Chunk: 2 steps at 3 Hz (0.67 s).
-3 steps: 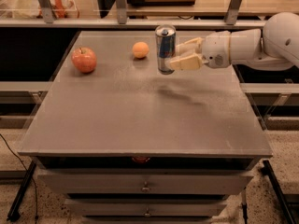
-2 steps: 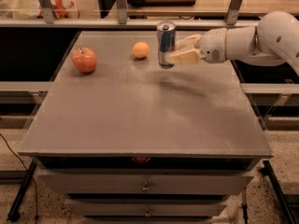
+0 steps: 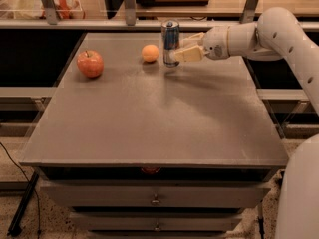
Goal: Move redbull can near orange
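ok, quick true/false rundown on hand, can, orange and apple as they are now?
1. The hand is closed on the can. True.
2. The can lies on its side. False: it stands upright.
3. The orange sits between the apple and the can. True.
4. The apple is the fruit closest to the can. False: the orange is, just left of the can; the apple is farther left.
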Each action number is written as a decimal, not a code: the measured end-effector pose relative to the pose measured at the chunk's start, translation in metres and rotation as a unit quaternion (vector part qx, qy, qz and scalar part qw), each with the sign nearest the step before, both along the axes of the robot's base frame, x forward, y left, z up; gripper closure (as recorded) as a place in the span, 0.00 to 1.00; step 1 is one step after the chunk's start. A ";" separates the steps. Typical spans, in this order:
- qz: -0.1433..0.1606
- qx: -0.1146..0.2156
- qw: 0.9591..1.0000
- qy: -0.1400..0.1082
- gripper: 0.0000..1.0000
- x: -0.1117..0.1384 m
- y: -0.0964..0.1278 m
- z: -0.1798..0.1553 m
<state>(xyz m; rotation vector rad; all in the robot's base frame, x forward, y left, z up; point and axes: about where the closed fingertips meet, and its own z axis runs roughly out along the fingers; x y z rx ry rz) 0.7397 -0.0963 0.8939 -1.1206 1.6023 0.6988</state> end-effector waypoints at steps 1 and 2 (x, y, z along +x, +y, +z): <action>0.010 0.002 1.000 0.011 1.00 0.025 0.019 -0.012; 0.011 0.005 1.000 0.011 1.00 0.027 0.021 -0.014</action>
